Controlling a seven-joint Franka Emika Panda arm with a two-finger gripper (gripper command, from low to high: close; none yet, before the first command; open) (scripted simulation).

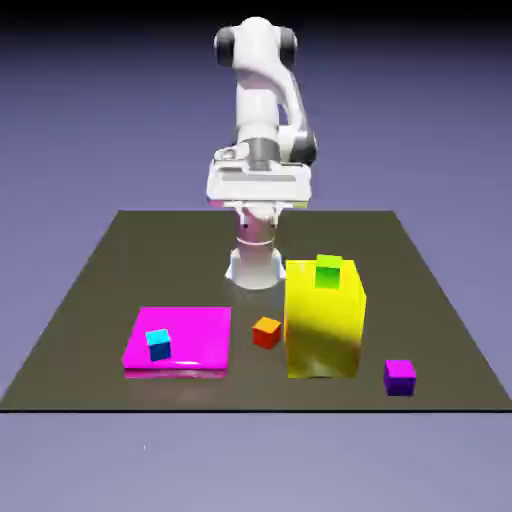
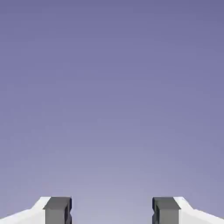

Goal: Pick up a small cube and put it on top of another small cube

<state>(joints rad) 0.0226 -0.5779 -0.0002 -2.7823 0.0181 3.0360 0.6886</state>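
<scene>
The small orange cube (image 1: 266, 332) rests on the dark table, between a flat magenta slab and the tall yellow block (image 1: 323, 335). On top of that yellow block sits the small green cube (image 1: 329, 271). My gripper (image 1: 258, 196) hangs high above the table's far side, well behind both cubes. In the hand view the gripper (image 2: 112, 210) is open, and its grey fingertips (image 2: 57, 210) stand far apart with only the plain backdrop between them. No cube shows in the hand view.
A cyan-blue cube (image 1: 158, 344) lies on the magenta slab (image 1: 195, 335) at the exterior view's left. A purple cube (image 1: 400, 377) sits near the front edge at the right. The robot's base (image 1: 255, 268) stands behind the orange cube.
</scene>
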